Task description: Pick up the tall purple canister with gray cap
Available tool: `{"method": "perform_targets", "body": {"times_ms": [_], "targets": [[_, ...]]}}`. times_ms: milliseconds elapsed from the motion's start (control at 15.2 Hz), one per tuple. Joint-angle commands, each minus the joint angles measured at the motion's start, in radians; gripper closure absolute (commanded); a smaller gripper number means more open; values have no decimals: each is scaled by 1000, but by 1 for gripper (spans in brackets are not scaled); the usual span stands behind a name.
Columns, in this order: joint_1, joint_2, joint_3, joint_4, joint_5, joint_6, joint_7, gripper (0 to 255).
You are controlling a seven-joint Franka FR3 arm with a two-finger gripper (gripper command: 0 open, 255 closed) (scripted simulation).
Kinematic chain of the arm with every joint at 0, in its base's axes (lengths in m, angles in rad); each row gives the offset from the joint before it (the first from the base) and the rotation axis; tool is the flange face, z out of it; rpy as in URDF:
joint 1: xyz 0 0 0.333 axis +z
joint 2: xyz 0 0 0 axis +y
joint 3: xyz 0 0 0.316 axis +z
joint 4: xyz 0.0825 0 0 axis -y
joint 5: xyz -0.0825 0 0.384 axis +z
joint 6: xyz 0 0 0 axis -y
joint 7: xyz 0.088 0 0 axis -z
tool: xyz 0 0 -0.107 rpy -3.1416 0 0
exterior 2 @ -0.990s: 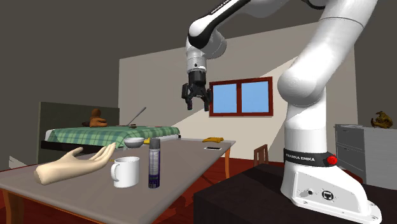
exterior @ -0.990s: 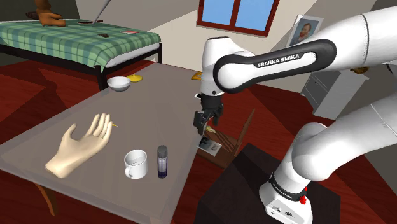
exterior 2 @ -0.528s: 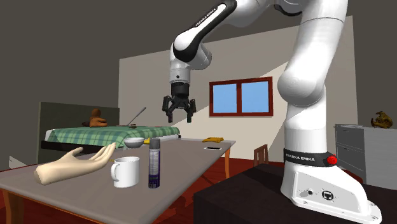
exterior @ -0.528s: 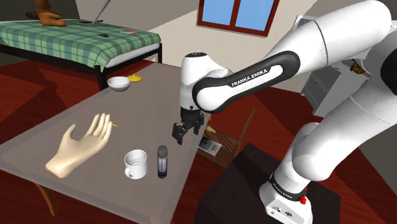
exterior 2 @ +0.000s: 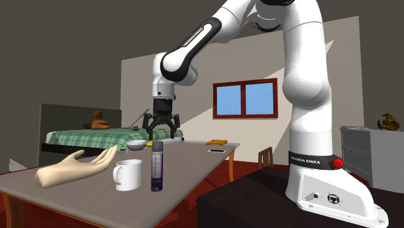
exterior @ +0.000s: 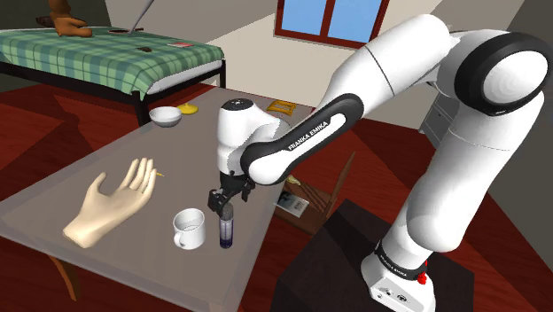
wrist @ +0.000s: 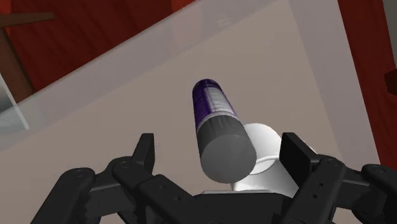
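Note:
The tall purple canister (exterior: 227, 230) with a grey cap stands upright near the table's edge closest to the stand. It also appears in the second exterior view (exterior 2: 157, 170) and the wrist view (wrist: 214, 105). My black gripper (exterior: 222, 202) hangs directly over its cap, pointing down, open. In the second exterior view the gripper (exterior 2: 161, 135) sits just above the cap, apart from it. From the wrist camera the gripper (wrist: 221, 150) has its two fingers spread wide, one on each side of the cap, touching nothing.
A white mug (exterior: 189, 229) stands right beside the canister. A pale hand model (exterior: 111, 204) lies further along the grey table (exterior: 195, 146). A white bowl (exterior: 165, 115) sits at the far end. A green plaid bed (exterior: 89, 53) is behind.
The arm swung toward the shoulder view's left and down, carrying the gripper from beyond the table edge to just above the canister's cap. The fingers stay open.

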Motion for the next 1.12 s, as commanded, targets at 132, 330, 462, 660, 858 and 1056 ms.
{"method": "perform_targets", "body": {"times_ms": [132,330,462,660,858,1056], "targets": [[11,73,-6,31,-69,43,57,0],[16,107,-13,23,-97,79,78,0],[22,136,-22,18,-123,110,97,0],[22,137,-22,19,-123,109,97,255],[23,138,-22,19,-124,110,98,255],[22,137,-22,20,-123,109,98,255]]}}
